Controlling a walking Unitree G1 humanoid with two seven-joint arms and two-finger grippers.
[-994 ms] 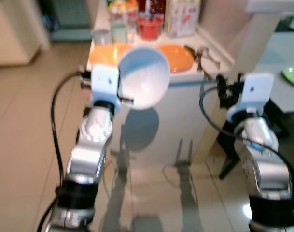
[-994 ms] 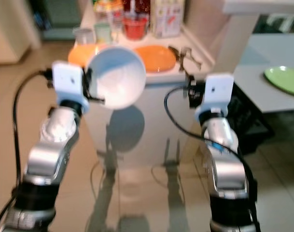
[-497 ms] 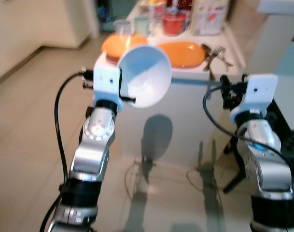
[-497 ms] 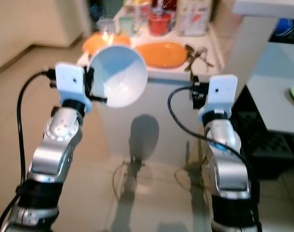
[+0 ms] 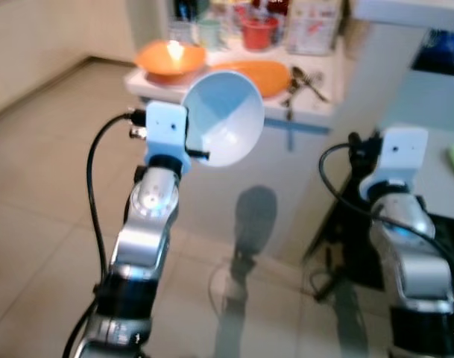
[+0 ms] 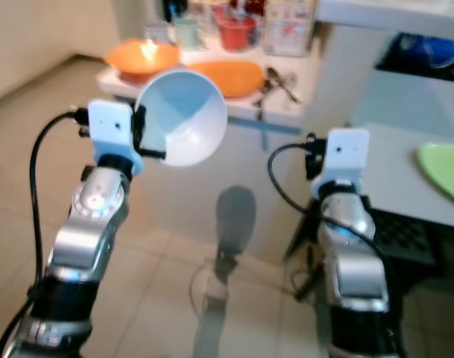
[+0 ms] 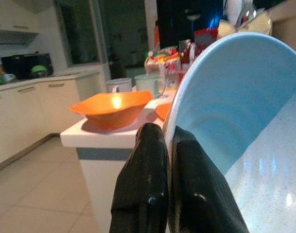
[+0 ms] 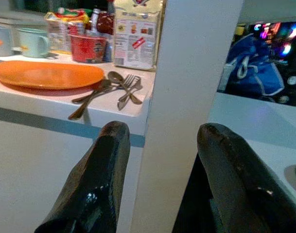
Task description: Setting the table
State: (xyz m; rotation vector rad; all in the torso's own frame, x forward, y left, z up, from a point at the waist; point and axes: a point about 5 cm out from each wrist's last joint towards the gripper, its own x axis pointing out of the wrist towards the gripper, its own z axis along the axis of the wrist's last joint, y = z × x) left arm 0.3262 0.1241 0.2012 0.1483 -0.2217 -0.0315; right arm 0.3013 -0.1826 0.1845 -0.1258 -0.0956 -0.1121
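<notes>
Left gripper pinches the rim of the pale blue bowl, raised near the counter — bowl tipped on edge, mouth facing near-right. Right gripper spread wide, holding nothing — right of the counter.

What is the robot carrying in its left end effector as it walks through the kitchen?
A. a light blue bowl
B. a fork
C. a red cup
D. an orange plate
A: the left end effector is shut on the rim of the light blue bowl, holding it tilted in front of the counter.
</notes>
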